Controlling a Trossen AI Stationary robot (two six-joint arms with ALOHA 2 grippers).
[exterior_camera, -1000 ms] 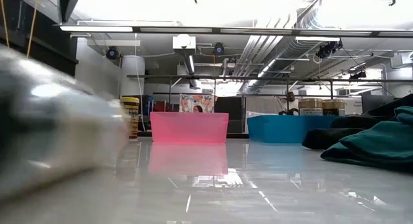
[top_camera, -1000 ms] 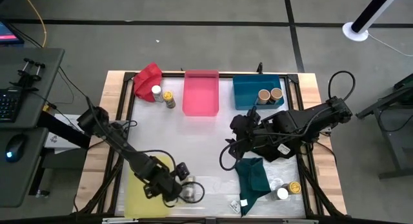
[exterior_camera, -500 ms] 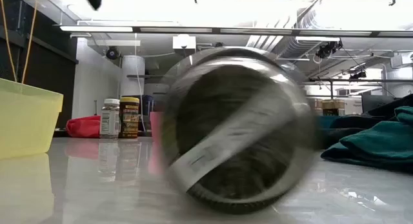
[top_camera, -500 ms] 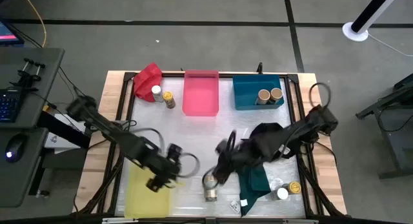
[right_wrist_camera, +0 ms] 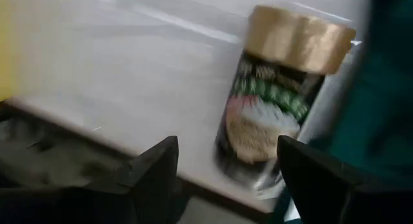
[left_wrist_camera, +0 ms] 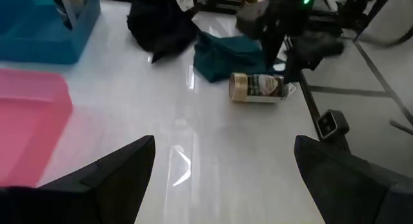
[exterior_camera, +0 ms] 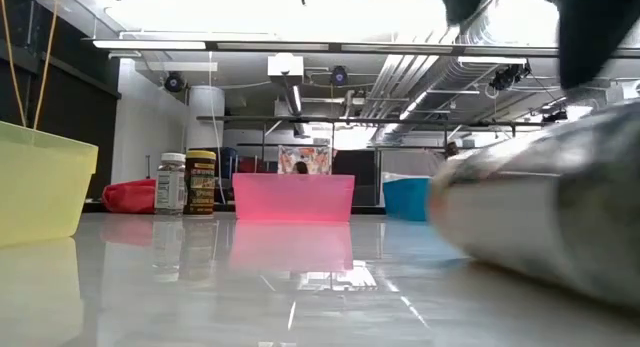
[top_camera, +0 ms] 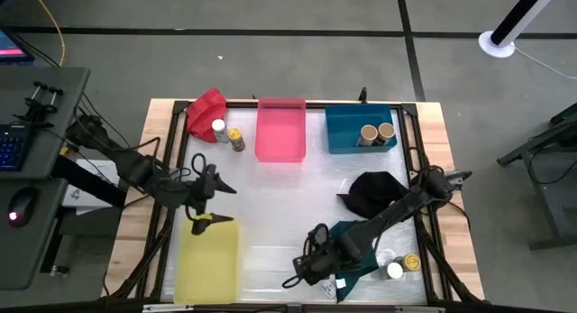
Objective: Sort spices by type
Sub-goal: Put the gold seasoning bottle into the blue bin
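A tan-lidded spice jar (left_wrist_camera: 258, 87) lies on its side near the table's near edge, beside the teal cloth (top_camera: 359, 243). It shows close in the right wrist view (right_wrist_camera: 277, 101) and blurred in the low view (exterior_camera: 545, 227). My right gripper (right_wrist_camera: 235, 179) is open, low over the jar, with one finger on either side of its base end; in the high view the gripper (top_camera: 311, 263) hides the jar. My left gripper (top_camera: 206, 191) is open and empty over the far edge of the yellow tray (top_camera: 209, 263). My right gripper has its open fingers (right_wrist_camera: 151, 175) on either side of the lying jar's base end (right_wrist_camera: 255, 166), coming in along the jar. I cannot tell whether they touch it. The jar rests on the table.
Two tan-lidded jars (top_camera: 376, 133) stand in the blue tray (top_camera: 343, 133). A white-lidded jar (top_camera: 218, 129) and a yellow-lidded jar (top_camera: 235, 138) stand by the red cloth (top_camera: 206, 108). Another such pair (top_camera: 402, 266) stands near the teal cloth. The pink tray (top_camera: 281, 128) and the black cloth (top_camera: 372, 194) lie farther back.
My left gripper let go of the jar at the near edge, then drew back toward the table's far left. The jar tumbled and came to lie on its side farther right. My right gripper swung from the table's middle down to the near edge, onto the jar.
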